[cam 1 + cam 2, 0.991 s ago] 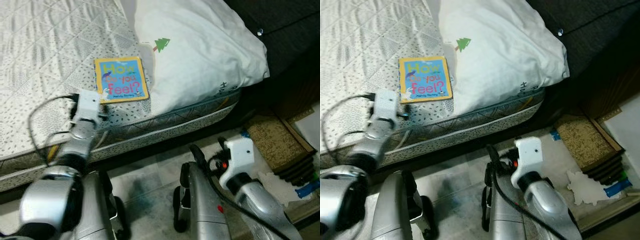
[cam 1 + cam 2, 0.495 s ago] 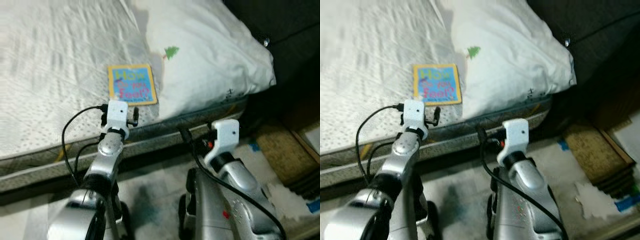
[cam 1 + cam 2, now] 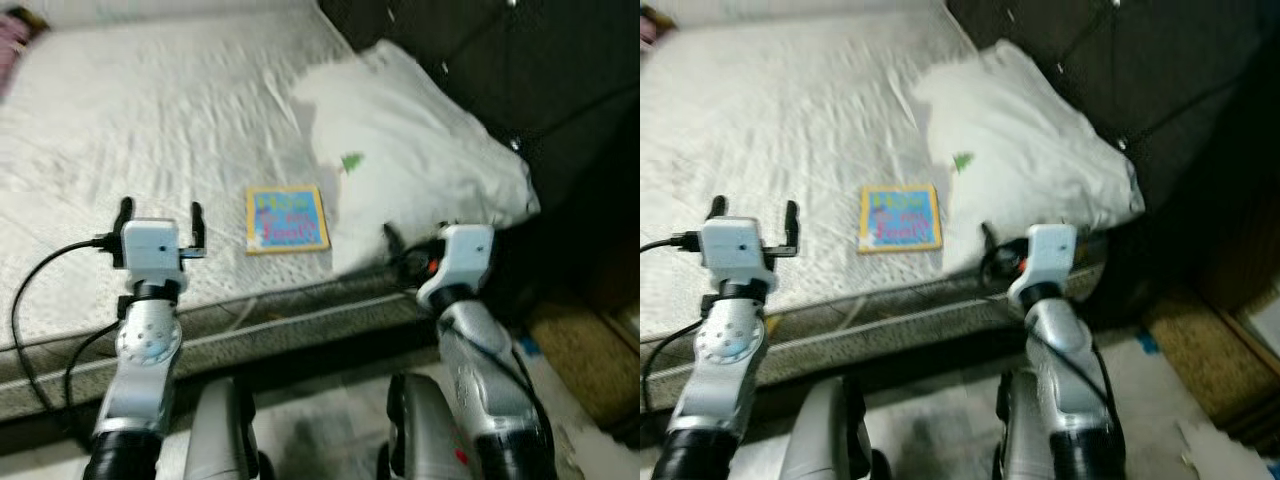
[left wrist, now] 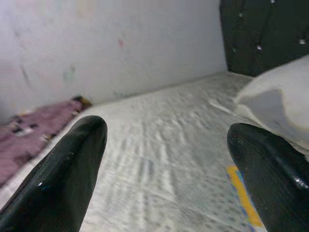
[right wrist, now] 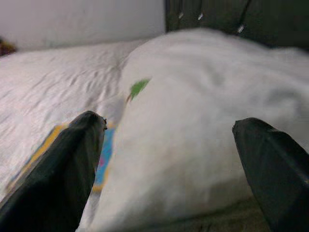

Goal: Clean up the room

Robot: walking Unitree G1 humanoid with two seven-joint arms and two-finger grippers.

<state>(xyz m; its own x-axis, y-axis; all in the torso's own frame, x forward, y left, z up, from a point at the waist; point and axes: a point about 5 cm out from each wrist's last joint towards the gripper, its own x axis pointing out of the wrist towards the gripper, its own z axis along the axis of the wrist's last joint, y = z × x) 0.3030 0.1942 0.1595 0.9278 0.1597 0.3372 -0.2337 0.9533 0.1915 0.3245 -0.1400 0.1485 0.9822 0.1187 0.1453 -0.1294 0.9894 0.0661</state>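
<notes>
A small book [image 3: 287, 219] with a yellow border and blue cover lies flat on the white quilted bed [image 3: 150, 130], just beside the white pillow [image 3: 420, 170] that bears a little green tree mark; the cover's writing is too blurred to read. The left tool [image 3: 158, 219] hangs over the bed's near edge, to the left of the book, its 2 black fingers [image 4: 63, 169] spread apart and holding nothing. The right tool [image 5: 169, 159] points at the pillow's near side, its fingers also apart and empty.

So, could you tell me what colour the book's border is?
Yellow-orange, around a blue cover; book, left eye view.
</notes>
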